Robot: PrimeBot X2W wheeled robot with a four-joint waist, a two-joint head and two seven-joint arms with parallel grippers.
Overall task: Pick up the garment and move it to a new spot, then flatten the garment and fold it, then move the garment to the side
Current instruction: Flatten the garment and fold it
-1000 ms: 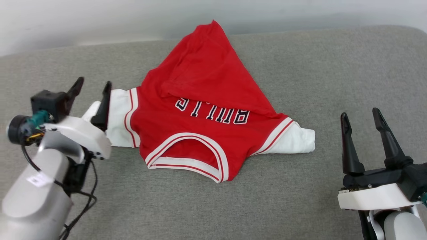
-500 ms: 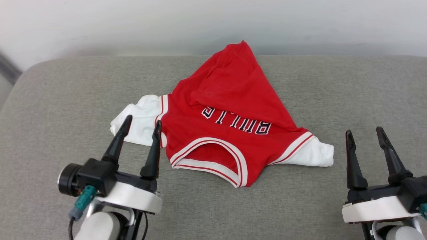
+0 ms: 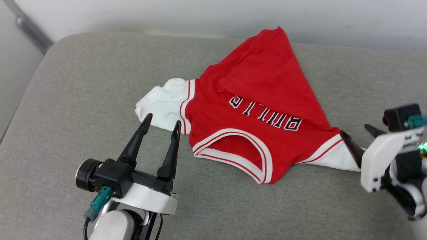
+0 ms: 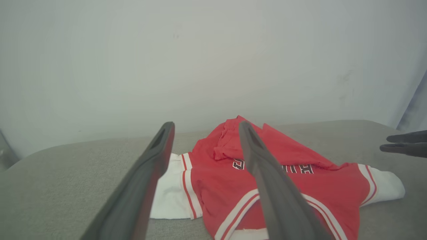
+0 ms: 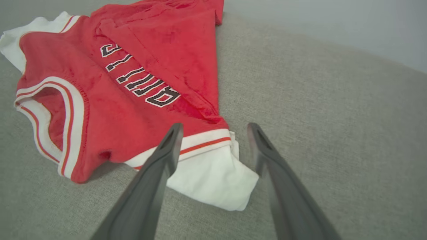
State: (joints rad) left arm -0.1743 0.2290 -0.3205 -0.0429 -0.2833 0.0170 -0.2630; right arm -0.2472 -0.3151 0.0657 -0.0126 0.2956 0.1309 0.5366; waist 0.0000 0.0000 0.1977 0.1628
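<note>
The garment (image 3: 253,96) is a red jersey T-shirt with white sleeves and "BULLS" lettering, lying rumpled on a grey cushion (image 3: 83,83), collar toward me. Its lower part is folded up into a peak at the back. My left gripper (image 3: 163,120) stands open just short of the left white sleeve (image 3: 163,103), with nothing between its fingers; the left wrist view looks past the left gripper (image 4: 205,126) at the garment (image 4: 213,186). My right gripper (image 3: 355,130) is open and turned inward at the right white sleeve (image 5: 213,180), its fingers (image 5: 166,150) straddling that sleeve from above.
A pale wall rises behind the cushion, and a grey metal bar (image 3: 30,28) runs past its upper left corner. The cushion's rounded left edge (image 3: 23,100) drops off beside my left arm. My right gripper's fingertips (image 4: 400,143) show at the right of the left wrist view.
The head camera has swung, shifting the whole picture. My left gripper drew back from the left sleeve toward me. My right gripper turned inward and moved over to the right sleeve.
</note>
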